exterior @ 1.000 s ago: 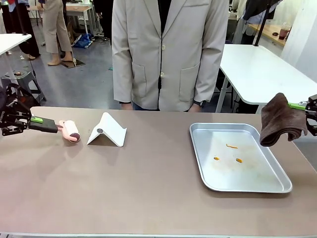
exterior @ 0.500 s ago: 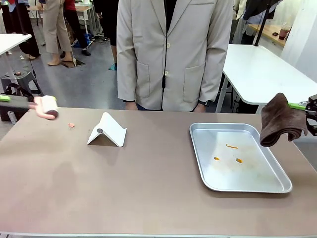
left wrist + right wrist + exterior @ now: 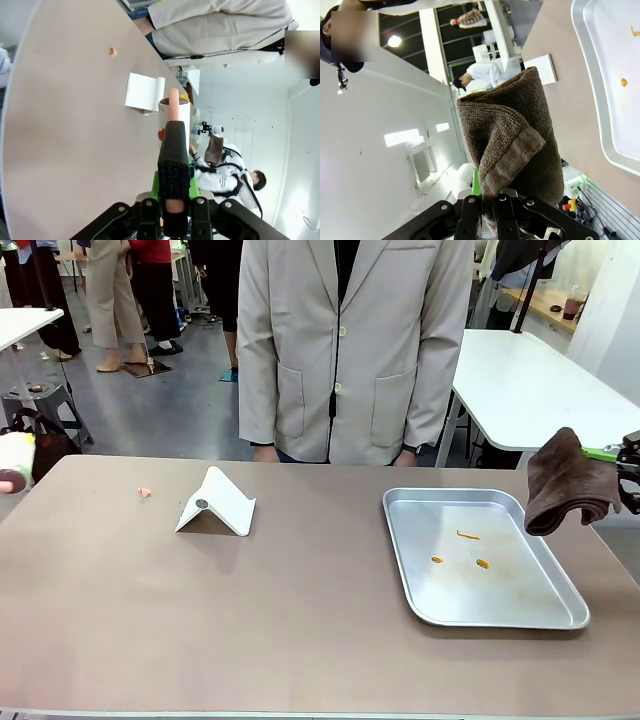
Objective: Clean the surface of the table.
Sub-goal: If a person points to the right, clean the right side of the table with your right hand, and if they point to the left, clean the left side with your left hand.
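We judge the tabletop [image 3: 300,640], spanning the lower front view, rigid, smooth and wiped rather than grasped; left gripper [image 3: 174,187] clamps a lint roller [image 3: 173,107], right gripper [image 3: 487,200] pinches a soft brown cloth [image 3: 515,135].

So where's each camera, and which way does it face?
Front view: fixed robot-side, faces across the matte taupe-brown table at a beige-jacketed person; right claw at right.
Left wrist view: wrist-mounted, looks along left claw gripping a black-handled pinkish roller.
Right wrist view: same, right claw gripping a folded brown cloth.
Shared: shallow silver metal tray, front and right wrist.
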Motion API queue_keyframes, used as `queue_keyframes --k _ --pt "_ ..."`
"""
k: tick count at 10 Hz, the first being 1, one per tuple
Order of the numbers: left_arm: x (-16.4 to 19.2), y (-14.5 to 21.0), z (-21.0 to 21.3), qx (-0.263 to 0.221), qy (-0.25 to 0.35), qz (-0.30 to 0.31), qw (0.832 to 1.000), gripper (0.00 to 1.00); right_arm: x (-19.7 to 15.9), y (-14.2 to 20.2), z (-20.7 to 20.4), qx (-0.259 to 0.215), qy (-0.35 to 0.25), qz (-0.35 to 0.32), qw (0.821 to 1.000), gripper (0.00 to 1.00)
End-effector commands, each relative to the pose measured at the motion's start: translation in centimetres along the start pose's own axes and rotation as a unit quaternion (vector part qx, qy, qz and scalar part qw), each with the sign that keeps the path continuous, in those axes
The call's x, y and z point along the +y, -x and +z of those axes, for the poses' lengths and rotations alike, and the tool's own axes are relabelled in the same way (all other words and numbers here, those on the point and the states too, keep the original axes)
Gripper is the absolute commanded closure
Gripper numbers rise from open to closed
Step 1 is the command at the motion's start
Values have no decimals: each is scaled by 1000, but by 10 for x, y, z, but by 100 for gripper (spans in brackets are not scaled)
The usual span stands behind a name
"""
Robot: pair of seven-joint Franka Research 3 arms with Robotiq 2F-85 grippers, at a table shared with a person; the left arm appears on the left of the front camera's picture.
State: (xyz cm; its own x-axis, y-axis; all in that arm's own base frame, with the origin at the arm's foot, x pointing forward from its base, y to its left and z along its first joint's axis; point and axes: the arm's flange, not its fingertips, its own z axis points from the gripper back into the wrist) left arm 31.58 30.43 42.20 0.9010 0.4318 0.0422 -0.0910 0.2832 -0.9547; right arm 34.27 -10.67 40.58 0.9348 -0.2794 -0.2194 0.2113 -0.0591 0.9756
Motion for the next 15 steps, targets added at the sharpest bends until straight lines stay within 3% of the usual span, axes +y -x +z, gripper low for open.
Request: queue_keyframes --k 1,2,3,10,14,15 --pt "22 -4 22 -17 10 -4 1000 78 4 -1 0 -3 -13 2 1000 100" --pt "35 -4 28 -20 -3 -8 1000 78 4 -1 0 -3 -13 2 1000 100" --pt "16 2 13 -10 1 2 1000 78 4 -1 0 -3 -13 2 1000 100" --pt "16 2 13 -10 1 2 1000 78 4 -1 0 -3 -13 2 1000 100" --pt "10 -40 -16 13 -16 -28 999 78 4 -1 0 -3 -13 2 1000 100" --pt "0 -49 -33 40 -22 -41 998 78 4 -1 0 -3 -13 2 1000 100"
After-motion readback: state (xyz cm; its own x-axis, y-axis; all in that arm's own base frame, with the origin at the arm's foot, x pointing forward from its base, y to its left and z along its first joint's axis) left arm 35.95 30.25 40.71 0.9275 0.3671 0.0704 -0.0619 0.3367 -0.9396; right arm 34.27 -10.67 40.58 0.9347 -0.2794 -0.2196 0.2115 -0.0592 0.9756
